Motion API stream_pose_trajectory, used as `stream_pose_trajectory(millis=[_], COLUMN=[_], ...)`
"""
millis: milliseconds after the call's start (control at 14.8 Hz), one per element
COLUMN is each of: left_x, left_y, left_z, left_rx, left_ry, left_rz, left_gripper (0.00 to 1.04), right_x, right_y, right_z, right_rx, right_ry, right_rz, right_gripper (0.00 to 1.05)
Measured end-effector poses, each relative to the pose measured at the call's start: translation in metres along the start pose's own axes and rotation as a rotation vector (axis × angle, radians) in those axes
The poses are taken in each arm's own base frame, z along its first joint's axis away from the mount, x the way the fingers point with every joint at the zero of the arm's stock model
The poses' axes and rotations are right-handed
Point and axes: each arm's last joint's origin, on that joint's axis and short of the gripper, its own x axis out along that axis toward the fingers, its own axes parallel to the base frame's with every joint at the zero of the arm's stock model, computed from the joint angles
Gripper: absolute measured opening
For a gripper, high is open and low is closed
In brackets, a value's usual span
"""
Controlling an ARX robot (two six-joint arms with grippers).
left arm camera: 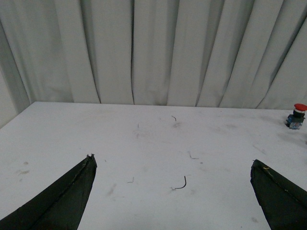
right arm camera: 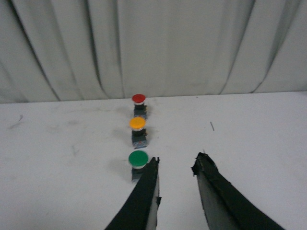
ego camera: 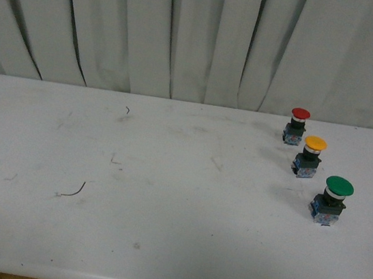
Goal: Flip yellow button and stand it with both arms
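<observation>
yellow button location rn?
Front view: the yellow button stands upright on the table's right side, between the red button behind it and the green button nearer.

Both pincers hang apart above the tabletop, holding nothing

In the left wrist view, the left pincer (left arm camera: 172,191) is spread wide, its two black wedge-shaped fingers (left arm camera: 62,199) sitting far apart at the frame's lower corners with nothing between them. In the right wrist view, the right pincer (right arm camera: 176,165) is only partly parted, its black fingers (right arm camera: 144,196) separated by a narrow gap. Neither arm appears in the front view.
</observation>
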Motion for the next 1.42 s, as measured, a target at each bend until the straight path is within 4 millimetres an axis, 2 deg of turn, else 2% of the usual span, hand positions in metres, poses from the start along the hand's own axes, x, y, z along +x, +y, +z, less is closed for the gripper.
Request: stream_pose_trajectory(millis=[68,135,338,945,1013,1215,1283,1418], left_x=[0.0,0.0,0.0,0.0,0.0,0.0,0.0,0.0], left_y=[0.0,0.0,0.0,0.0,0.0,0.0,0.0,0.0], left_z=[0.0,0.0,0.0,0.0,0.0,0.0,0.0,0.0], left_rx=[0.0,0.0,0.0,0.0,0.0,0.0,0.0,0.0], left_ry=[0.0,0.0,0.0,0.0,0.0,0.0,0.0,0.0], left_rz=[0.0,0.0,0.0,0.0,0.0,0.0,0.0,0.0], left_gripper=[0.98,0.98,0.98,0.98,0.98,0.98,0.98,0.98], right_x=[-0.039,-0.042,-0.045,-0.057,-0.057,-0.06,-0.065,-0.071], right_y=[0.001,0.001,0.001,0.0,0.0,0.0,0.0,0.0], right_z=[-0.014,-0.013,-0.029,-0.045,-0.051,-0.051,-0.058,-0.054], right_rx=[0.0,-0.002,-0.004,-0.003,-0.004,-0.004,-0.004,-0.004], right_ry=[-0.116,-0.139,-0.108,-0.122,-0.133,-0.138,-0.08,-0.139], right_rz=[0.023,0.023,0.023,0.023,0.023,0.023,0.025,0.022], right_gripper=[0.03,0.02,0.02,0.02,0.02,0.02,0.02,0.02])
